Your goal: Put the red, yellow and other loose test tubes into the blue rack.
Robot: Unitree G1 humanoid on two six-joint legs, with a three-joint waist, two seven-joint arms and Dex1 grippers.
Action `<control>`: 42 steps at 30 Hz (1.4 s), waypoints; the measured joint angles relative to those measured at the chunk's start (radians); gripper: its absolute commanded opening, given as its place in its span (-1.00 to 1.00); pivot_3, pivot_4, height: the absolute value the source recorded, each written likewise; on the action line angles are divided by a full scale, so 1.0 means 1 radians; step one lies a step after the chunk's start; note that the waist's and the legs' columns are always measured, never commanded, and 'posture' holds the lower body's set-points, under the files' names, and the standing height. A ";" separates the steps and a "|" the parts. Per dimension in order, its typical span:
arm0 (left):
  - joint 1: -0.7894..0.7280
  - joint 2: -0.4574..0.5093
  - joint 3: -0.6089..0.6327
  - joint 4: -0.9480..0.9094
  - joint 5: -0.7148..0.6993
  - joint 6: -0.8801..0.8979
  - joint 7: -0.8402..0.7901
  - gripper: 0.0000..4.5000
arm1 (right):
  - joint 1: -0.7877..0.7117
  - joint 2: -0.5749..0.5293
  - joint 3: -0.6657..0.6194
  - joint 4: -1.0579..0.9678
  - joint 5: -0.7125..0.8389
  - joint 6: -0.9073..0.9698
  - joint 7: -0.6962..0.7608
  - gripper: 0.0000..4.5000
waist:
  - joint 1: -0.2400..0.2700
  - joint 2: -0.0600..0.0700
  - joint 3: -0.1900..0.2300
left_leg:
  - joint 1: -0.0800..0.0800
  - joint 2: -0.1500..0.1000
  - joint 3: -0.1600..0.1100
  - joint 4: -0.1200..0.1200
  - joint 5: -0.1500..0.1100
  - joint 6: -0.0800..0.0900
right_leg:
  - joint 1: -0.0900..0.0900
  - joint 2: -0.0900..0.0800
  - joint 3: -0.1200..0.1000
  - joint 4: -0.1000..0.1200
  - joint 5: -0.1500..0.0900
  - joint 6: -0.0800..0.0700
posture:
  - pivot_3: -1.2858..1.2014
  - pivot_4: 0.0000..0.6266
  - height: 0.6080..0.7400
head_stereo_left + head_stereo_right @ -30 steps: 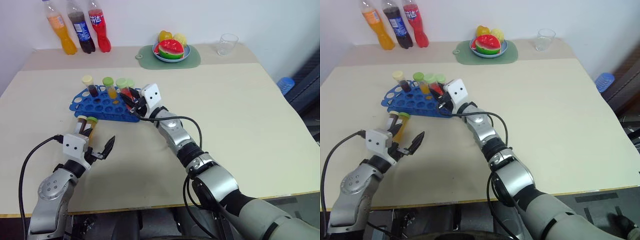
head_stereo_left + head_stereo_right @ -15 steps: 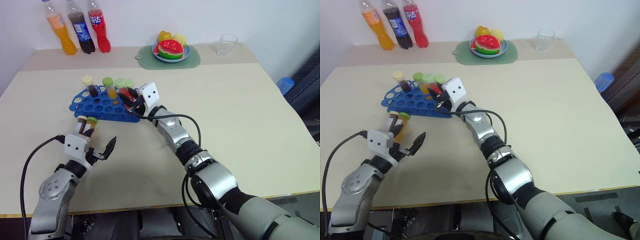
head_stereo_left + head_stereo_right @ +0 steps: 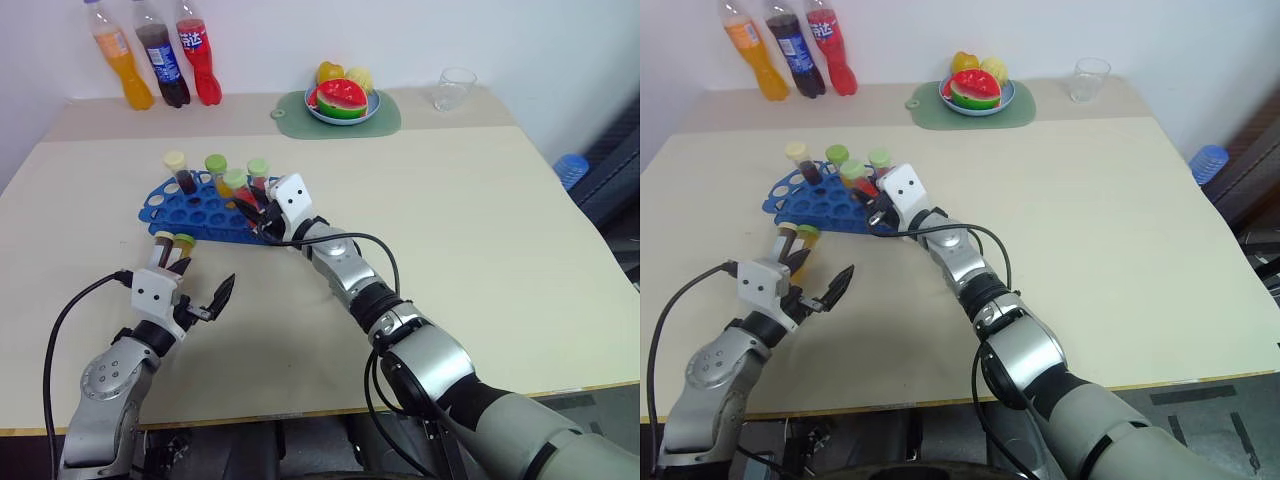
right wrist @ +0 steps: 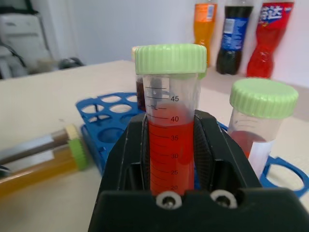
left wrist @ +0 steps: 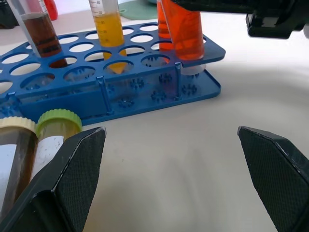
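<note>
Right wrist view, right gripper [image 4: 171, 145] clamping red tube [image 4: 170, 130] upright

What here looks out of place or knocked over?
Two test tubes lie flat on the table beside the blue rack, while the others stand upright in it. Nothing looks spilled or broken.
</note>
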 measured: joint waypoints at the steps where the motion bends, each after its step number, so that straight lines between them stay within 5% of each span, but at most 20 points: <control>1: 0.001 0.000 0.000 0.000 0.000 0.000 0.001 1.00 | 0.000 0.000 -0.001 0.001 0.001 0.001 0.000 -0.67 | 0.001 0.000 0.000 | 0.000 0.000 0.000 0.000 0.000 0.000 | 0.000 0.000 0.000 0.000 0.000 0.000 | 0.03 -0.52 0.91; 3: 0.001 -0.001 0.000 0.000 0.000 0.000 0.004 1.00 | 0.000 0.000 -0.010 0.000 0.014 0.011 0.021 -0.67 | 0.000 0.000 0.000 | 0.000 0.000 0.000 0.000 0.000 0.000 | 0.000 0.000 0.000 0.000 0.000 0.000 | 0.03 -0.52 0.91; 9: -0.001 -0.002 0.000 0.000 0.000 -0.001 0.017 1.00 | 0.007 -0.001 -0.032 -0.012 0.053 0.047 0.114 0.68 | -0.003 0.000 0.000 | 0.000 0.000 0.000 0.000 0.000 0.000 | 0.000 0.000 0.000 0.000 0.000 -0.001 | 0.03 -0.52 0.91; 11: -0.001 -0.002 0.000 0.000 0.000 -0.001 0.017 1.00 | 0.011 -0.001 -0.032 -0.036 0.055 0.046 0.125 0.98 | -0.003 0.000 0.000 | -0.001 0.000 0.000 0.000 0.000 0.000 | -0.001 0.000 0.000 0.000 0.000 0.000 | 0.03 -0.52 0.91; 23: -0.055 -0.002 0.049 -0.034 -0.032 0.079 0.094 1.00 | 0.074 -0.023 -0.044 -0.338 0.090 0.100 0.134 0.98 | 0.004 0.000 0.000 | -0.001 0.000 -0.002 0.000 0.000 0.000 | -0.001 0.000 -0.001 0.000 0.000 0.000 | 0.03 -0.52 0.91; 28: -0.204 0.116 0.097 -0.098 -0.072 0.361 0.175 1.00 | 0.181 -0.088 -0.057 -0.577 0.125 0.242 0.158 0.98 | 0.005 0.000 0.000 | -0.002 0.000 -0.003 0.000 0.000 0.000 | 0.000 0.000 -0.002 -0.001 0.000 0.000 | 0.03 -0.52 0.91; 33: -0.402 0.226 0.102 -0.109 -0.043 0.751 0.320 1.00 | 0.298 -0.267 -0.034 -0.788 0.124 0.417 0.251 0.98 | 0.002 0.000 0.000 | -0.002 -0.002 -0.003 0.000 0.000 0.000 | -0.001 0.001 -0.003 -0.001 0.000 0.000 | 0.03 -0.52 0.91; 42: -0.784 0.396 0.011 0.064 -0.128 1.305 0.208 1.00 | 0.426 -0.556 -0.003 -1.121 0.159 0.632 0.455 0.98 | 0.005 -0.001 0.001 | -0.002 -0.002 -0.003 -0.001 0.000 0.000 | 0.000 0.003 -0.003 -0.001 0.000 0.000 | 0.03 -0.52 0.91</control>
